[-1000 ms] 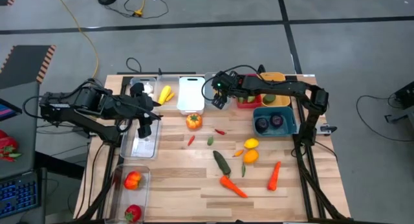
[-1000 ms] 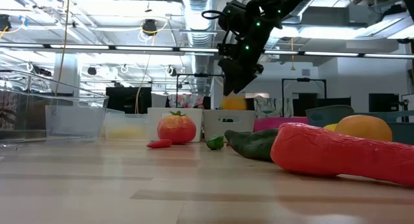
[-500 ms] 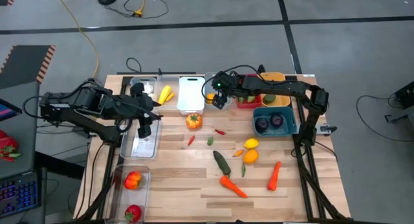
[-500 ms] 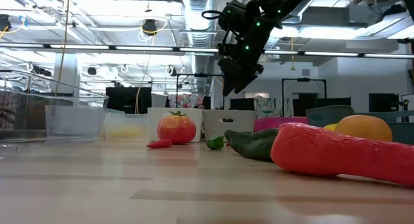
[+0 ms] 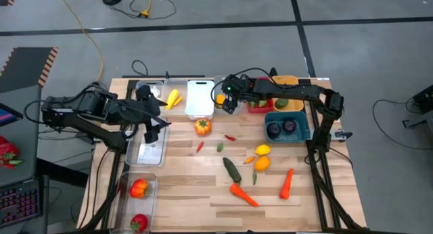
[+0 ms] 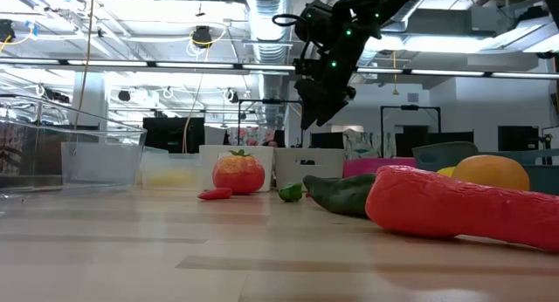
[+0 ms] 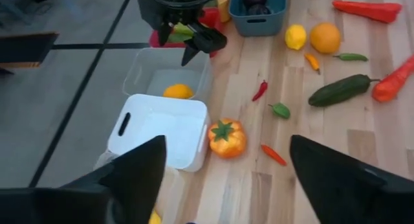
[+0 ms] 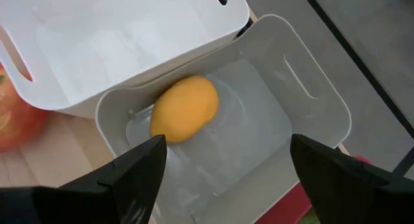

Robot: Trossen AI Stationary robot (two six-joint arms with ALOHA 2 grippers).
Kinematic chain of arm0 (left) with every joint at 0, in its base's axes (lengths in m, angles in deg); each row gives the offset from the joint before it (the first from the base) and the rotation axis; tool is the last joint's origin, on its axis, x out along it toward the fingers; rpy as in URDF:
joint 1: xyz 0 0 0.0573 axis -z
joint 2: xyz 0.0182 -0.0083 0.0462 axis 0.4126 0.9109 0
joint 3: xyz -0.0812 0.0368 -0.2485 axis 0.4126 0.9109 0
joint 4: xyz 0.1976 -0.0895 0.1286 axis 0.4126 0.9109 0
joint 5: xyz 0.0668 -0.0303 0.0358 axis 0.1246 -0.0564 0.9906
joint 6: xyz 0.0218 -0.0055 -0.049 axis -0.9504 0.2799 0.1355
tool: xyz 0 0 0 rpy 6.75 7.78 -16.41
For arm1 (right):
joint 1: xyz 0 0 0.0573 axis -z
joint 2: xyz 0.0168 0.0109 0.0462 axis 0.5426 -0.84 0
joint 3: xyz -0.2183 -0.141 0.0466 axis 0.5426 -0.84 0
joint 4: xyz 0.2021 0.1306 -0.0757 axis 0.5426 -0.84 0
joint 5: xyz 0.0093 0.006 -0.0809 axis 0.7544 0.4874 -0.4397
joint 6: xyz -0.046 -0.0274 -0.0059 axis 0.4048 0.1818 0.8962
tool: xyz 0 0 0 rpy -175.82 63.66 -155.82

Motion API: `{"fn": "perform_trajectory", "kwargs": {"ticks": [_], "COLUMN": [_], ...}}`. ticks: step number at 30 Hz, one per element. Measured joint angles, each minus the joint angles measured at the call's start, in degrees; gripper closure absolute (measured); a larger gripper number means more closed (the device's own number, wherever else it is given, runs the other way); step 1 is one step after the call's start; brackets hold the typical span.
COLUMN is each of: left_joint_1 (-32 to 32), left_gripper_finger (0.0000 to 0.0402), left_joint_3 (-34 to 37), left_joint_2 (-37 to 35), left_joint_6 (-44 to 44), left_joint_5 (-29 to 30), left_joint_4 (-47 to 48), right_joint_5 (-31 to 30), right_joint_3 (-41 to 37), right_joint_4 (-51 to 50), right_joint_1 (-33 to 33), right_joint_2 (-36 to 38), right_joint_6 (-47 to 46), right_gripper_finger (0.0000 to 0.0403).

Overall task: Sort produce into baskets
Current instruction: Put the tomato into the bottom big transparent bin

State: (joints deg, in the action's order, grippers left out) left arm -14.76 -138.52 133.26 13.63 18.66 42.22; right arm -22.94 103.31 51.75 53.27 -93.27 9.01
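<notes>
My right gripper (image 5: 228, 104) hangs open and empty above a clear bin (image 8: 304, 114) at the table's far edge, between the white bin (image 5: 199, 99) and the red bin (image 5: 259, 107). An orange-yellow mango (image 8: 184, 109) lies on that clear bin's floor, and it also shows in the left wrist view (image 7: 176, 91). My left gripper (image 5: 152, 131) is open and empty above another clear bin (image 5: 152, 151) at the table's left. Loose produce lies mid-table: an orange tomato (image 5: 202, 126), a cucumber (image 5: 233, 170), two carrots (image 5: 243, 194), a lemon (image 5: 263, 150) and small chilies.
A teal bin (image 5: 287, 126) holds purple rounds. An orange-yellow bin (image 5: 287, 80) stands at the far right. A clear bin (image 5: 139, 203) at the near left holds two red tomatoes. A yellow piece (image 5: 173, 98) lies left of the white bin. Bare wood lies along the near edge.
My right gripper has let go of the orange-yellow mango. The mango hung at its fingertips a second ago and has dropped into the clear bin below. The gripper has stayed above that bin.
</notes>
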Motion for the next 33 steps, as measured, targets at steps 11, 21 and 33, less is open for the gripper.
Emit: {"fn": "perform_trajectory", "kwargs": {"ticks": [11, 21, 33], "left_joint_1": [0.0, 0.0, -1.1], "left_gripper_finger": [0.0009, 0.001, 0.001], "left_joint_3": [0.0, 0.0, 0.0], "left_joint_2": [5.4, 16.3, 32.1], "left_joint_6": [0.2, 3.3, 19.2], "left_joint_5": [2.8, 0.4, 0.9], "left_joint_4": [-0.5, -1.1, -1.6], "right_joint_5": [-0.2, -0.3, -0.6], "right_joint_3": [6.1, 6.3, -4.0], "right_joint_4": [-13.8, -17.2, -18.2], "right_joint_1": [-0.9, -5.2, -6.9], "right_joint_2": [1.0, 11.1, 27.7], "right_joint_6": [0.4, 3.5, 3.4], "right_gripper_finger": [0.0046, 0.0046, 0.0046]}}
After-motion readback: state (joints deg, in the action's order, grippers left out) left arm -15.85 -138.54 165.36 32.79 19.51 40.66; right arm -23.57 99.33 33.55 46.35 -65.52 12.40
